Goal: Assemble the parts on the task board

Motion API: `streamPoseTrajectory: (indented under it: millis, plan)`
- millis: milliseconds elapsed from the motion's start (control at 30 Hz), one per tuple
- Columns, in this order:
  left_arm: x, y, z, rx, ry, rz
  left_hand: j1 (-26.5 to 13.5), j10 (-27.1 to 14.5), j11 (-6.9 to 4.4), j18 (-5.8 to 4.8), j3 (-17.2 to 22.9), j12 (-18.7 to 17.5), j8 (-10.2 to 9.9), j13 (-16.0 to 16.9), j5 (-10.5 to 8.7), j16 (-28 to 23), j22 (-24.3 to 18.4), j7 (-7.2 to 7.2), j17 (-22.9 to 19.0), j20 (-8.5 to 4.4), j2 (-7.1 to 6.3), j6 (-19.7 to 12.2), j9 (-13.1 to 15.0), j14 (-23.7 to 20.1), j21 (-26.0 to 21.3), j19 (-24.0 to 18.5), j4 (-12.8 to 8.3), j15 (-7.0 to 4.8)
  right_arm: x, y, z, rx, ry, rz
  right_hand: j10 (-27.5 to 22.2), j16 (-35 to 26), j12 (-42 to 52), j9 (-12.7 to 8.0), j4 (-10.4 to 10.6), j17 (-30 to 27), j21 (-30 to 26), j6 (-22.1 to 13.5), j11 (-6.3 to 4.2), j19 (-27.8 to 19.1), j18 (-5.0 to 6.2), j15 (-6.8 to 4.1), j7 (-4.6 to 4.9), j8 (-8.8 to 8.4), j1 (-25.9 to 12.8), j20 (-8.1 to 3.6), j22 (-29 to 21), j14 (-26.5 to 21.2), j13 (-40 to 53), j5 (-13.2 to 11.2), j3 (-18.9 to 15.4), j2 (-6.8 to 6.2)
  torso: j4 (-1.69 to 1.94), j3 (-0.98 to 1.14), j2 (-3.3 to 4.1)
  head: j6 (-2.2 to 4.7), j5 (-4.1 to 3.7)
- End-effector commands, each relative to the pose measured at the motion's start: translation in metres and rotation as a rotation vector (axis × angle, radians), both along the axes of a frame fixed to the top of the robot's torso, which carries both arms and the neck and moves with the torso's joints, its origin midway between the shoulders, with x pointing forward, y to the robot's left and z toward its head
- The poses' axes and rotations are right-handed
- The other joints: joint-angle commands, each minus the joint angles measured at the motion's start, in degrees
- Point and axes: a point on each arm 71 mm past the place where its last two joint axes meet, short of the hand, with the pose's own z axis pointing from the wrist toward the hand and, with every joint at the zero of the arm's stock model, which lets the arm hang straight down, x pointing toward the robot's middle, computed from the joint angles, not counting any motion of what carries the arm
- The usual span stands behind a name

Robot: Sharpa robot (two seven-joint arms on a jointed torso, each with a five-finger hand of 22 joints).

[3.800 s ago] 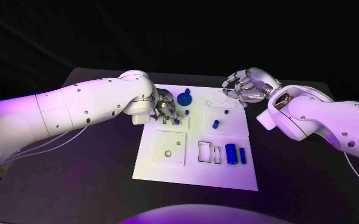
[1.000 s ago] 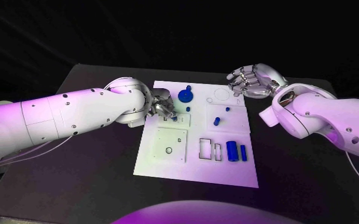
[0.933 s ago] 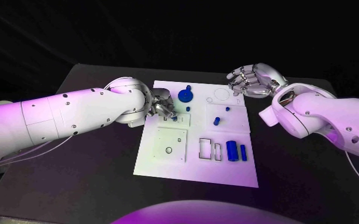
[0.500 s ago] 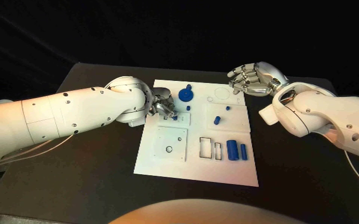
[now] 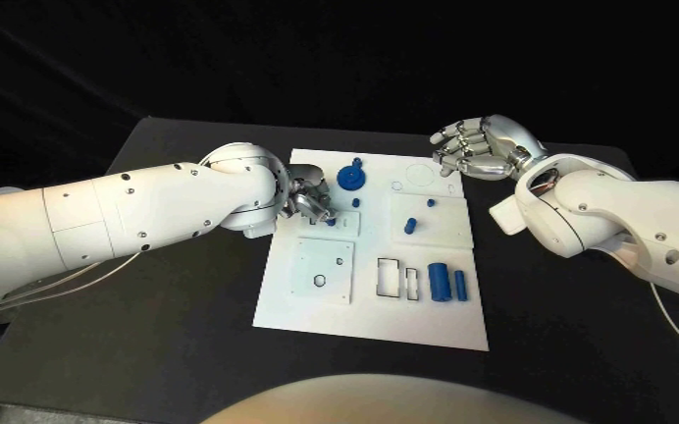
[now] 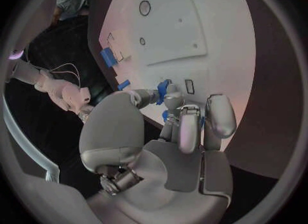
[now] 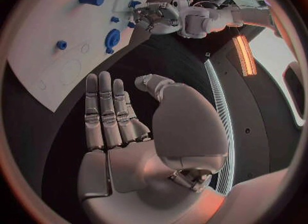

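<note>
Both arms are cased in smooth, glossy white shells built of rounded segments, dotted with small dark screw heads. The left arm (image 5: 141, 210) is thick and tube-like, with thin pale cables trailing beneath it. The right arm (image 5: 595, 213) shows a dark seam at its wrist joint. The left hand (image 6: 176, 131) and the right hand (image 7: 128, 126) are silver metal, with jointed fingers and smooth grey padded palms.

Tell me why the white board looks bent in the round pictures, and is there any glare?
Both wrist views are fisheye, so the task board shows curved edges there; the head view shows its edges straight. In the right wrist view an orange strip of light glows in the room. In the left wrist view the left hand looms large, being nearest.
</note>
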Motion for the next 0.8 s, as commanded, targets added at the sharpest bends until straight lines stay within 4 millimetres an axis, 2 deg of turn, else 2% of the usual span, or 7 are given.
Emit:
streamPoseTrajectory:
  millis: [33, 800]
  plan:
    - [-0.0007, -0.0013, -0.0011, 0.007, 0.012, -0.009, -0.06, 0.49, 0.02, -1.18, 13.08, 0.2, -0.14, 0.0, 0.38, 0.26, 0.02, -0.11, 11.49, 0.02, -0.54, 0.29, 0.1, 4.81, 0.36, 0.27, -13.01, -0.44, -0.0001, 0.0004, 0.0002, 0.005, -0.006, 0.003, -2.11, -0.67, -0.01, -0.27, 0.04, -0.32, -0.7, 0.69, 2.36, -0.18, 0.44, 0.44, 3.09, -0.15, 0.15, 0.37, -0.47, -0.46, -0.57, -0.11, -0.47, 0.39, 0.0, -0.03, 0.03, -0.07, -0.03]
    - [-0.0017, -0.0033, -0.0033, 0.031, 0.01, -0.028, -0.33, 0.55, -0.05, -1.2, 12.69, 0.09, -0.12, -0.13, 0.42, 0.26, 0.13, -0.2, 11.5, -0.01, -0.84, 0.37, 0.16, 4.82, 0.39, 0.33, -12.93, -0.47, 0.0002, -0.0006, -0.0009, 0.003, 0.001, -0.002, -2.48, -1.61, 0.52, -0.91, 0.24, -1.11, -2.0, 0.42, 2.65, -0.44, 0.42, 0.83, 3.37, 0.02, -0.06, 0.74, -1.8, -1.36, -2.14, -0.1, -0.95, 0.42, -0.03, -0.03, -0.07, -0.72, 0.02]
